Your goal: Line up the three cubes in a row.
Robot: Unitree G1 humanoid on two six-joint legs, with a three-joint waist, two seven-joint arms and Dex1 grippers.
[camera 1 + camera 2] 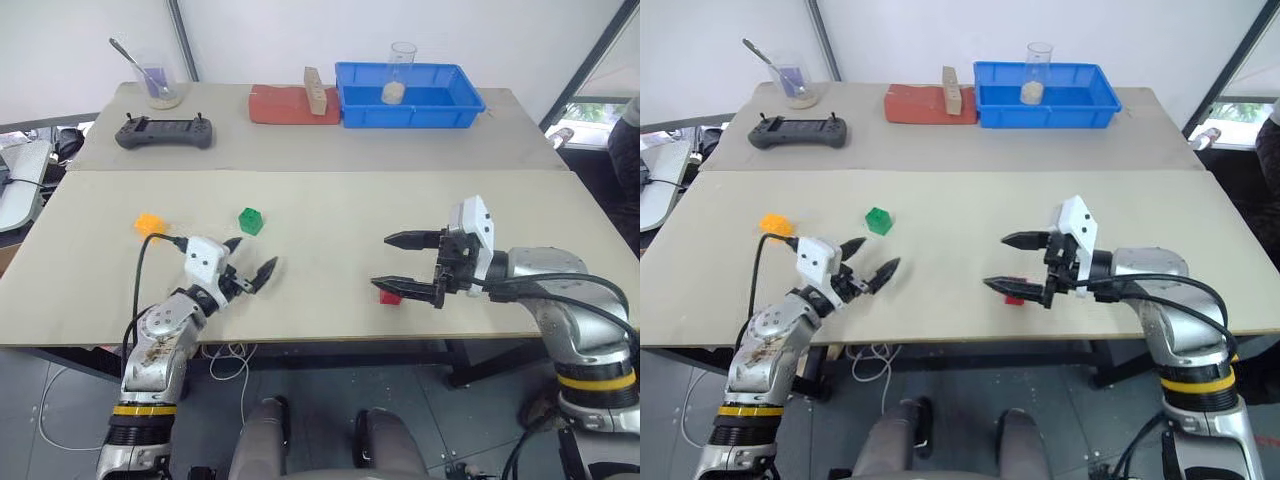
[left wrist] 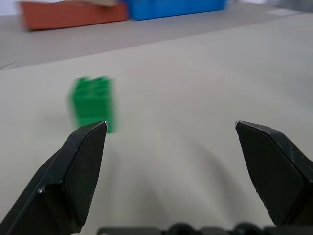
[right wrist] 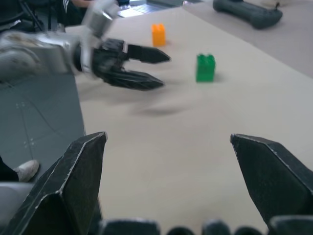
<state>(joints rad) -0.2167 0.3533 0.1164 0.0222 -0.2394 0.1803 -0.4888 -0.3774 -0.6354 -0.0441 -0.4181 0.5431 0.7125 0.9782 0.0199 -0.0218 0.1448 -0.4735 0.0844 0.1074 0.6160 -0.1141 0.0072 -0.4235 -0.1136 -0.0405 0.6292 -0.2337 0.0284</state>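
Left pincer [image 1: 250, 273] wide open, nothing held; green cube [image 1: 250, 221] lies just ahead of it, orange cube [image 1: 149, 224] farther to its left. Right pincer [image 1: 406, 264] spread wide, empty, above the red cube [image 1: 389, 296] on the counter [image 1: 330, 200]. Left arm judged nearer the green. Blue bin [image 1: 408, 95] holds a glass [image 1: 400, 72].

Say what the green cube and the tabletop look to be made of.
Green cube: likely moulded plastic, with studs on top and an even, saturated colour. Tabletop: pale beige board, matte and smooth, probably laminate or painted wood; hard to tell which.
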